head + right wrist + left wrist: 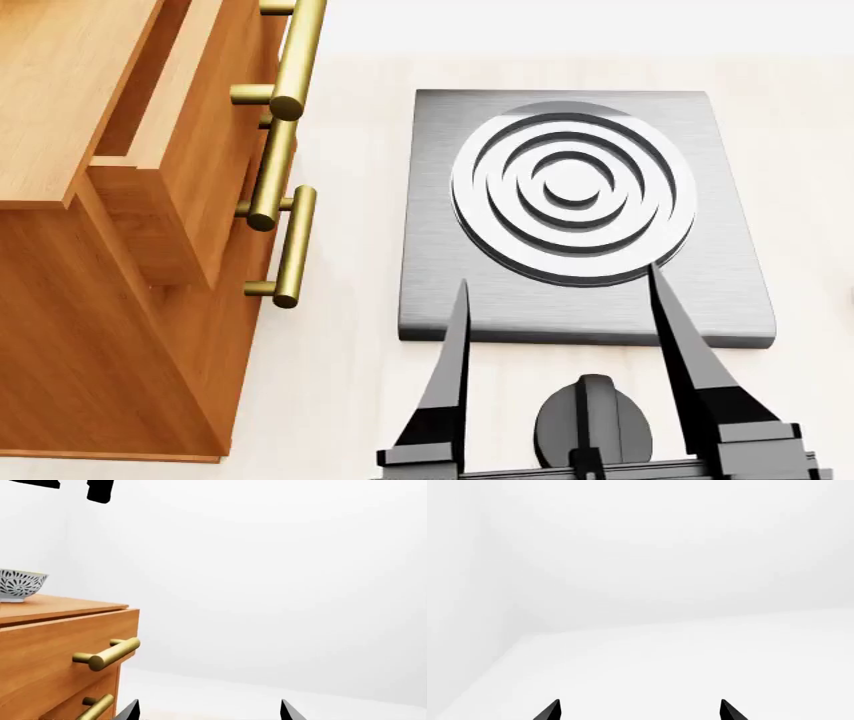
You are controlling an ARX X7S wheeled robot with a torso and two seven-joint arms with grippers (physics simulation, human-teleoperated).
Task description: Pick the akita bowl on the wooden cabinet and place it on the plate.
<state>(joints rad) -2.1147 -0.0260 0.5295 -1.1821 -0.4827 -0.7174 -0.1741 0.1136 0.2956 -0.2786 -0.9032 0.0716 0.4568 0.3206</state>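
The akita bowl (20, 585), white with a dark petal pattern, stands on top of the wooden cabinet (60, 630) and shows only in the right wrist view. My right gripper (210, 707) is open and holds nothing; it is level with the upper drawer, well off to the side of the bowl and lower than it. In the head view this gripper (558, 280) reaches over a grey slab, right of the cabinet (80, 200). My left gripper (640, 707) is open and faces bare white walls. The plate is out of view.
A grey metal slab with raised concentric rings (581, 190) lies on the pale surface right of the cabinet. Brass bar handles (287, 245) stick out from the drawers towards it. Black shapes (100, 490) hang high above the cabinet.
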